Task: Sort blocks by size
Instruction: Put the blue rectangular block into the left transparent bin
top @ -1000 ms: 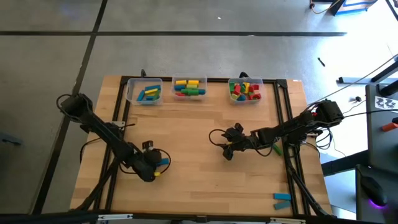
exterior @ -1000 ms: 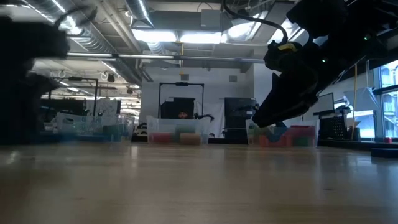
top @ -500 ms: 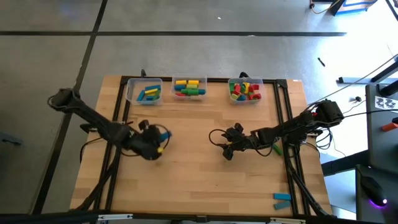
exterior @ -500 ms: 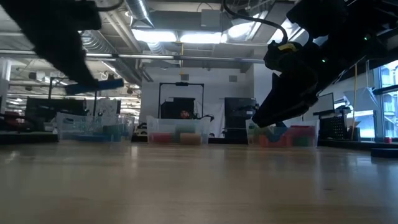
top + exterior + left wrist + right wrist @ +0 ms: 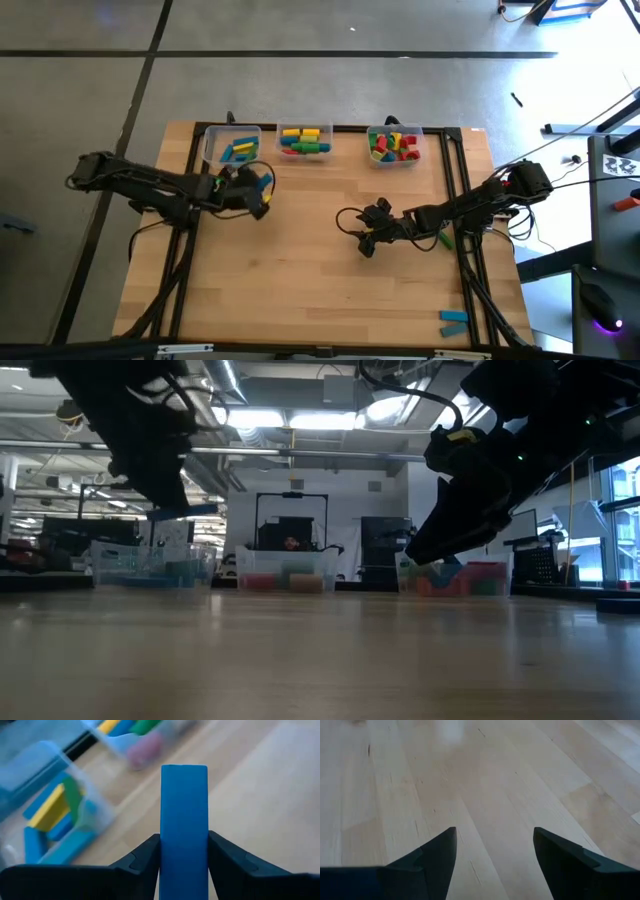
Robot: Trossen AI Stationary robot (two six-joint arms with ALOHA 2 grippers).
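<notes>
Left gripper point(image 5: 183, 851) pinching blue block point(image 5: 183, 815), overhead glimpse possibly yellow too

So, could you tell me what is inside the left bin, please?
The left bin holds long blocks, blue, yellow and green, lying loosely. Its near corner is covered by the left claw, gripping a blue block.

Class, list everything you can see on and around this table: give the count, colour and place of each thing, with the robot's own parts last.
Bins: three, clear, along the table's far edge, each holding mixed coloured blocks.
Held block: one, blue, long bar, in the left gripper, near the left bin.
Loose blocks: two, blue, near right corner.
Green block: one, by the right arm.
Table: one, light wood.
Left gripper: shut on the held block.
Right gripper: open, empty, mid-table.
</notes>
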